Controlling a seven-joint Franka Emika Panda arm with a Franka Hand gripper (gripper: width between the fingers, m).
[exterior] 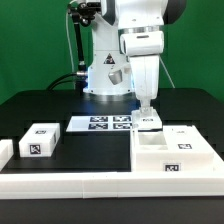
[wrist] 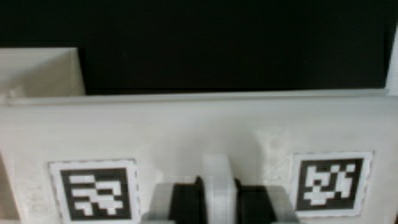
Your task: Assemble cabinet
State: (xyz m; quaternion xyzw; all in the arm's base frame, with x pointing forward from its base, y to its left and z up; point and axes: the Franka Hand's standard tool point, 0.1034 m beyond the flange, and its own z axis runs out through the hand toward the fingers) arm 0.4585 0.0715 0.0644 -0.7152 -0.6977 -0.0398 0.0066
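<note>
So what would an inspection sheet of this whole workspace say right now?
Surface: black table, white border rail along its front edge.
Job's things: large cabinet box at the exterior view's right; small drawer block at its left, apart; another white piece cut off at the edge.
Clutter: marker board lying flat.
Grippers: pincer low at the cabinet box's rear corner; nearly shut, gripping something.
Cables: black cable beside the arm.
Surroundings: green backdrop.

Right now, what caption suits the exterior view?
Gripper poised at the far edge of the cabinet box, marker board alongside, tagged block apart.
</note>
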